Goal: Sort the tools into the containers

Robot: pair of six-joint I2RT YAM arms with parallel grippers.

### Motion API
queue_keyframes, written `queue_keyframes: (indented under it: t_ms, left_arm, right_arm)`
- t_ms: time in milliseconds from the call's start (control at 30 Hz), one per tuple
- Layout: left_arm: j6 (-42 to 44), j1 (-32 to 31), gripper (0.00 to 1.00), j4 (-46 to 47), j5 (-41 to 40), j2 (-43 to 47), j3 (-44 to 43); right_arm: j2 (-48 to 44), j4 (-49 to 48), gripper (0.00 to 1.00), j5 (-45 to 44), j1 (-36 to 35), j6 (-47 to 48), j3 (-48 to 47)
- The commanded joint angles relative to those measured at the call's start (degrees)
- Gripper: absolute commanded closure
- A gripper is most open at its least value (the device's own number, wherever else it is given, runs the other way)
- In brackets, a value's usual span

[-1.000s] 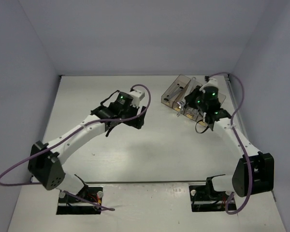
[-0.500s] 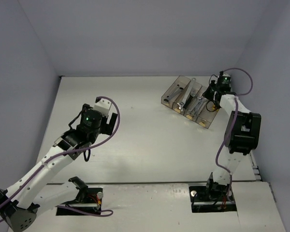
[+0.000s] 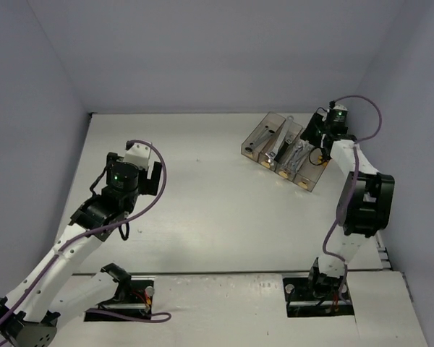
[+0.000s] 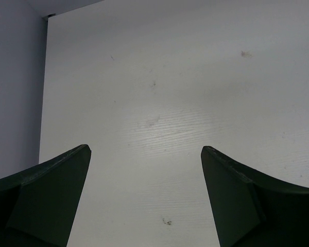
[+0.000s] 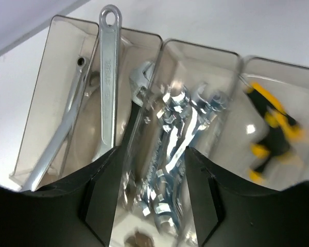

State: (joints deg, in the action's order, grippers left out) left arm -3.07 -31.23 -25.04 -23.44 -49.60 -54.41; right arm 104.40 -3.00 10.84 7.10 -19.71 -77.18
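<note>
Four joined smoky-brown bins (image 3: 254, 137) stand at the back right. In the right wrist view the leftmost bin (image 5: 46, 77) holds two long silver wrenches (image 5: 109, 77). The second holds the adjustable wrench (image 5: 140, 82). The third holds several small silver wrenches (image 5: 183, 110). The fourth holds yellow-and-black drivers (image 5: 270, 128). My right gripper (image 5: 153, 154) is open and empty, hovering above the bins; in the top view it (image 3: 317, 136) is at their far right end. My left gripper (image 4: 144, 149) is open and empty over bare table, at the left (image 3: 150, 172).
The white table (image 3: 224, 210) ends at grey walls at the back and on both sides. The right arm's column (image 3: 362, 202) stands upright near the right wall. Both arm bases sit at the near edge.
My left arm has drawn back to the left and nearer its base. My right gripper has moved from the middle of the bins to their far right end, the arm now upright.
</note>
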Motion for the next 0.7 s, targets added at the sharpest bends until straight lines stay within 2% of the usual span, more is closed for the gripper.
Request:
queue_keyframes:
  t_ms: [0,100,200,333,433,667]
  left_arm:
    - [0.51,0.53,0.15,3.31,-0.42,2.63,-1.07]
    - [0.21,0.81,0.15,3.21,-0.11,3.4,-1.13]
    - [-0.05,1.12,0.14,3.15,0.02,4.48,-0.94]
    - [-0.8,1.28,0.14,2.82,0.84,5.55,-0.8]
    - [-1.85,1.43,0.14,2.18,1.82,6.1,-1.05]
    - [-3.04,1.43,0.14,0.1,4.01,7.97,-1.17]
  right_arm:
    - [-21.85,1.51,0.5,-7.6,0.79,6.45,6.54]
    - [-35.51,3.23,0.43,-10.07,0.83,7.68,11.93]
    - [-48.37,6.27,0.29,-10.57,0.83,6.86,17.97]
    - [-61.26,9.94,0.1,-12.34,0.72,3.8,24.33]
    - [-68.5,13.12,0.0,-12.77,0.72,0.56,27.62]
    - [-82.87,17.88,0.0,-11.33,0.72,-0.94,31.16]
